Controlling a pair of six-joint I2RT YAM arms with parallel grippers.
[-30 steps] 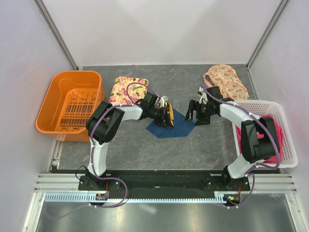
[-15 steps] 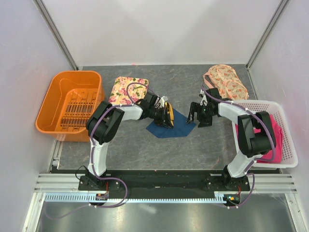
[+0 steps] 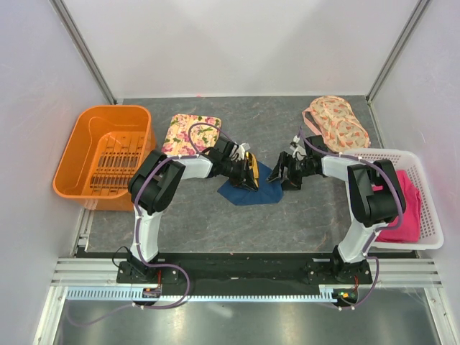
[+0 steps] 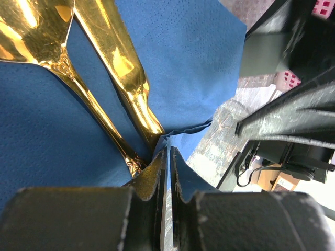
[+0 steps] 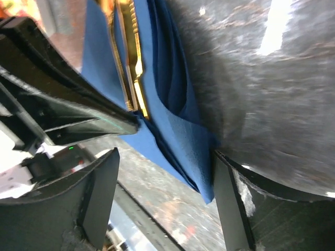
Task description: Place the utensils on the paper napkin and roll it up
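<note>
The dark blue paper napkin lies mid-table, under the gold utensils. My left gripper is shut, pinching a folded edge of the napkin right beside the utensil handles. In the top view it sits over the napkin's left-centre part. My right gripper is open at the napkin's right corner. In the right wrist view its fingers stand either side of that hanging corner, not touching it. The gold handles show beyond.
An orange basket stands at the left, and a floral tray sits behind the left gripper. A floral cloth pouch lies at the back right. A white basket holding a pink cloth is at the right.
My right gripper has moved left up to the napkin's right corner and its jaws have narrowed a little. The left gripper has stayed shut in place.
</note>
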